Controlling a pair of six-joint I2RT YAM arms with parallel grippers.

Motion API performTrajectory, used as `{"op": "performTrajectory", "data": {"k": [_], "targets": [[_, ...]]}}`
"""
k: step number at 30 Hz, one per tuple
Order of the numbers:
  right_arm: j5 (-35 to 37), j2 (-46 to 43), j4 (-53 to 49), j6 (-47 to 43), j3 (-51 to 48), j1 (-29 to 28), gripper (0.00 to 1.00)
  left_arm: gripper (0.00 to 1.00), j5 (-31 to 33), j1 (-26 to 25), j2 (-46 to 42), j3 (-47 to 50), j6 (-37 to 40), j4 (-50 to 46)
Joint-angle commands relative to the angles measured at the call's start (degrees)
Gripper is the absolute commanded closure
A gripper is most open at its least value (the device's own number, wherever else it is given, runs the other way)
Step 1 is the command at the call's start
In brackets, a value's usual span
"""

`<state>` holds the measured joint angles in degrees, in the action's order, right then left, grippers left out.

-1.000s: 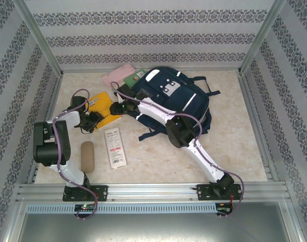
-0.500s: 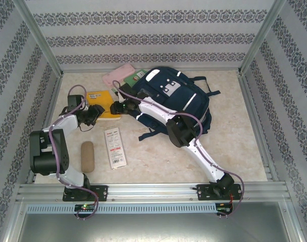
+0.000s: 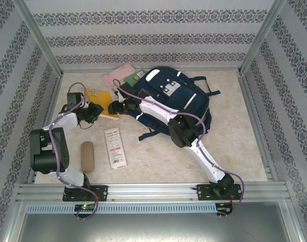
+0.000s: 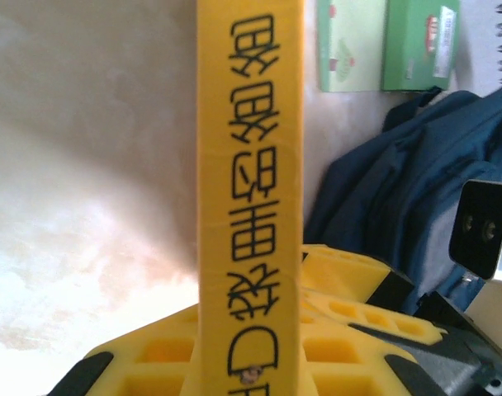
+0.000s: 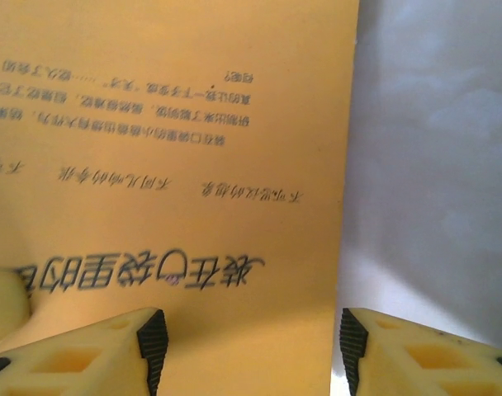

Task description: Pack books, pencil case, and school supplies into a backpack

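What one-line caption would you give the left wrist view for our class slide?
Left pincer clamps the yellow-orange book, spine facing the lens; navy backpack and green book behind.

Two robot arms, white shells w/ black joint blocks: left arm (image 3: 62,124), right arm (image 3: 156,112). Purple cables (image 3: 75,88) loop along each; black bases (image 3: 85,192) at btm. Right gripper (image 5: 249,338): yellow plastic fingers (image 5: 78,359) w/ square cut-outs, black pads (image 5: 154,340).

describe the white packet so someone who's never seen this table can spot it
Find the big navy backpack at the far middle. Toward the near edge and to its left lies a long flat packet, beside a tan piece. It alone is white with red markings; its neighbour is rounded and plain.
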<state>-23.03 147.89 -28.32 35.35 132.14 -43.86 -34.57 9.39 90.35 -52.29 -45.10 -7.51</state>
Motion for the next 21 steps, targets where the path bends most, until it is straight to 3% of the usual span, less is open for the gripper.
{"op": "performTrajectory", "data": {"k": [1, 9, 16, 21], "targets": [[-2.76, -8.81, 0.31, 1.17, -3.22, 0.38, 0.37, 1.00, -4.56, -0.25, -6.08, -4.12, 1.62, 0.94], [-7.43, -19.43, 8.06, 6.65, -13.98, 4.98, 0.31, 1.00, -14.33, -1.05, -11.13, -6.79, -3.36, 6.84], [-16.38, -29.39, 33.86, 22.22, -33.57, 10.64, 0.24, 1.00, -18.35, -5.27, -12.29, -8.40, -7.97, 13.63], [-21.30, -31.68, 42.30, 28.87, -39.13, 12.63, 0.23, 1.00, -19.22, -10.73, -11.10, -11.78, -7.63, 14.19]]}}
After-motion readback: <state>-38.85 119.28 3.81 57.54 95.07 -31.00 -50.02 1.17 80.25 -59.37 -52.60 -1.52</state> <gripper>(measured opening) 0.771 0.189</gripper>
